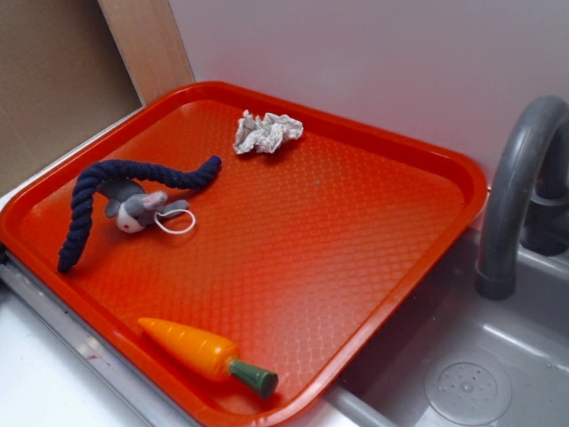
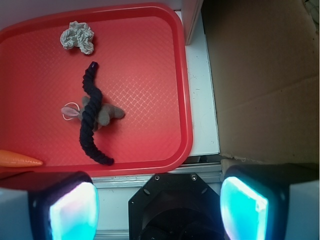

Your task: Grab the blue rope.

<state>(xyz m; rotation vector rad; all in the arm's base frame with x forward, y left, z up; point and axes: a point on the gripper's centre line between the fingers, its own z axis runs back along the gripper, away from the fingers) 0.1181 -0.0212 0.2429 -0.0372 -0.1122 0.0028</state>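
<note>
The blue rope (image 1: 89, 191) is a thick navy twisted cord that lies curved at the left of the red tray (image 1: 356, 294). It drapes over a small grey plush mouse (image 1: 135, 210) with a white loop. In the wrist view the rope (image 2: 91, 117) runs top to bottom across the mouse (image 2: 106, 114). My gripper (image 2: 159, 207) is open and empty, its two pads (image 2: 74, 212) wide apart, hanging outside the tray's near rim (image 2: 150, 166) and well clear of the rope. The gripper does not show in the exterior view.
A crumpled grey-white cloth (image 1: 265, 132) lies at the tray's far side. An orange toy carrot (image 1: 203, 352) lies at its front edge. A grey faucet (image 1: 516, 196) and sink (image 1: 462, 382) stand to the right. Cardboard (image 2: 265, 80) borders the tray.
</note>
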